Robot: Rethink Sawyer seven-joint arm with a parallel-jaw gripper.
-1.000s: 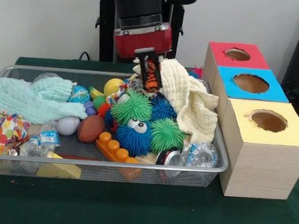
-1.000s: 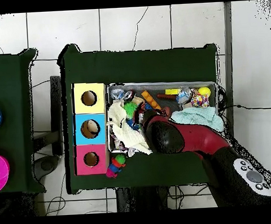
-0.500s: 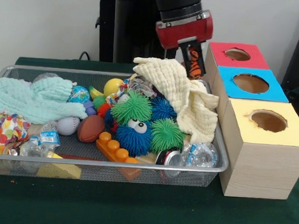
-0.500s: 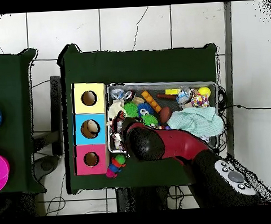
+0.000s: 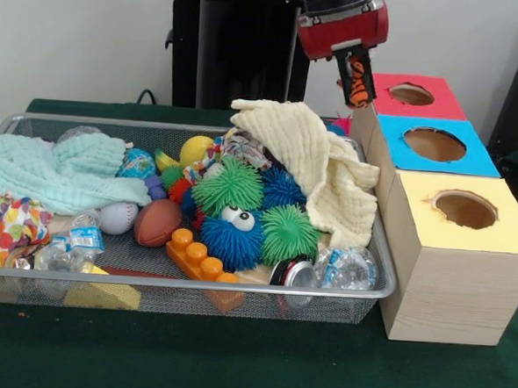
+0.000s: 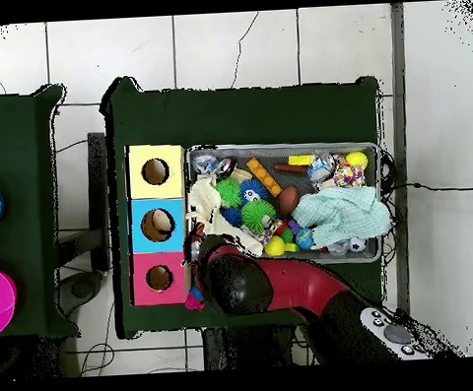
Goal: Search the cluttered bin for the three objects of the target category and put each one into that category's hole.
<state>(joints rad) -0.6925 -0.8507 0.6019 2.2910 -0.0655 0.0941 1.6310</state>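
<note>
My gripper point(image 5: 357, 91) hangs high at the bin's right end, just left of the red-topped box point(image 5: 381, 100) and its hole point(image 5: 412, 93). It is shut on a small orange and black striped toy point(image 5: 361, 75) that dangles in the air. The blue-topped box point(image 5: 472, 159) and yellow-topped box point(image 5: 512, 231) stand in a row in front of the red one. From overhead, the arm's wrist point(image 6: 235, 280) covers the gripper, beside the red box point(image 6: 142, 292).
The wire bin point(image 5: 192, 284) holds a cream cloth point(image 5: 318, 162), a mint cloth point(image 5: 58, 173), green point(image 5: 230, 185) and blue point(image 5: 232, 236) spiky balls, a football point(image 5: 157, 221), an orange block point(image 5: 201, 256), plastic bottles point(image 5: 347, 268) and balls.
The gripper has risen out of the bin and travelled towards the red box, carrying the striped toy. The spiky balls it covered overhead now show.
</note>
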